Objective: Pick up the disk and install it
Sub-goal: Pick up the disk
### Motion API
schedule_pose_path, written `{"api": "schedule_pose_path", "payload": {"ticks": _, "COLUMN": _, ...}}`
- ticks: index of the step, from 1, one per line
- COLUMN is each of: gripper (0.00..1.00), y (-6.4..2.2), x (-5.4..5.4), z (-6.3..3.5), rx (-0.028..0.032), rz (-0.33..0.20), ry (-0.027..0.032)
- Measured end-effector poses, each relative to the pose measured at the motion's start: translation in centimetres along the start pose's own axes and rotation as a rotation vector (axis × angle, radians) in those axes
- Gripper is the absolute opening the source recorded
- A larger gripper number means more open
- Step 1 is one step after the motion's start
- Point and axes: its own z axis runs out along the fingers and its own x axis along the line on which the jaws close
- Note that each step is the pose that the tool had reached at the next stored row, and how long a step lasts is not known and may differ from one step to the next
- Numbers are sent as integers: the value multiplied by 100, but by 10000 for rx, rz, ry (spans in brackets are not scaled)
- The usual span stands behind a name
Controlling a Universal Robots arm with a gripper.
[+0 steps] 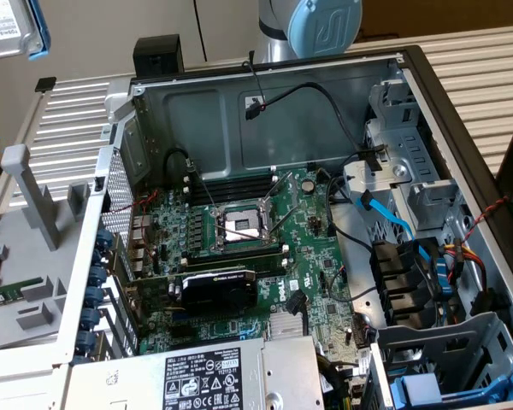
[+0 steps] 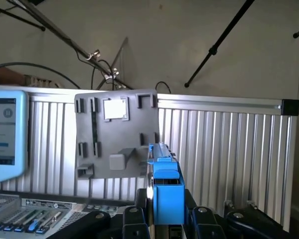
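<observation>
At the exterior view's far left, up in the top corner, the disk (image 1: 7, 30) hangs well apart from the open computer case (image 1: 214, 111). My hand (image 2: 165, 221) pinches it edge-on, with its blue frame upright between my fingers (image 2: 133, 219). Moving right, the motherboard (image 1: 316, 222) lies across the case floor. The silver power-supply box (image 1: 282, 367) is at its near edge, and another blue tray (image 1: 427, 395) sits in the lower right bay.

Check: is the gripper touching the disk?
Touching. Wrist view: the gripper clamps the disk from both sides, with no gap visible; the disk is seen edge-on.
</observation>
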Motion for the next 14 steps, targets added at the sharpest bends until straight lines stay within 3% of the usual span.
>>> {"api": "schedule_pose_path", "payload": {"ticks": 14, "gripper": 37, "y": -480, "x": 31, "z": -191, "rx": 68, "rz": 5, "ry": 3}}
